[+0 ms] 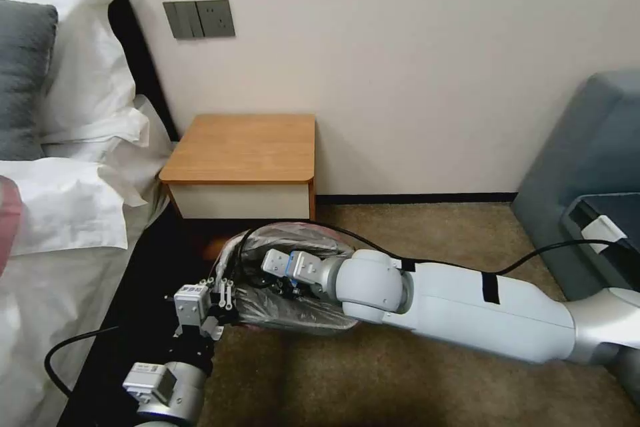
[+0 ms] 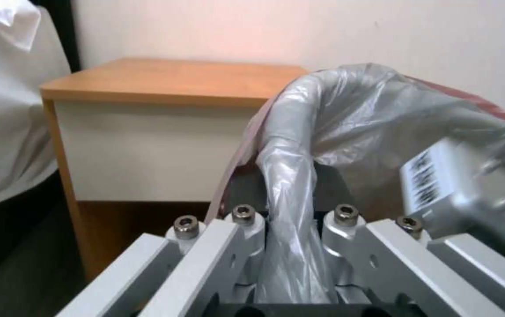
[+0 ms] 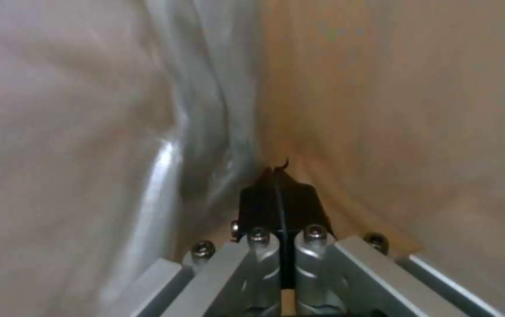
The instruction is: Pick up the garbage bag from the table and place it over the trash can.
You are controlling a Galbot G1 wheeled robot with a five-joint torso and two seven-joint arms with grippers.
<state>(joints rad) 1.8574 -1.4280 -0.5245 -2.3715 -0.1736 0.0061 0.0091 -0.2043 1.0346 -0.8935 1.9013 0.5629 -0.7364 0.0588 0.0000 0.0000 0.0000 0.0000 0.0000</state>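
The garbage bag (image 1: 300,310), grey, crinkly and translucent with a pink-red rim, is spread open low over the floor in front of the table (image 1: 247,147). My left gripper (image 1: 223,295) is shut on the bag's near-left edge; in the left wrist view a strand of the garbage bag (image 2: 290,176) runs between the fingers of the left gripper (image 2: 290,193). My right gripper (image 1: 272,279) reaches inside the bag from the right. In the right wrist view the right gripper (image 3: 278,176) is shut, its black pads pressed together on a fold of the garbage bag (image 3: 205,110). The trash can is hidden.
A bed (image 1: 60,213) with white linen and pillows lies on the left, its dark frame close to my left arm. A grey armchair (image 1: 587,160) stands at the right. The wall (image 1: 400,47) runs behind the table. Brown carpet (image 1: 413,387) lies open in front.
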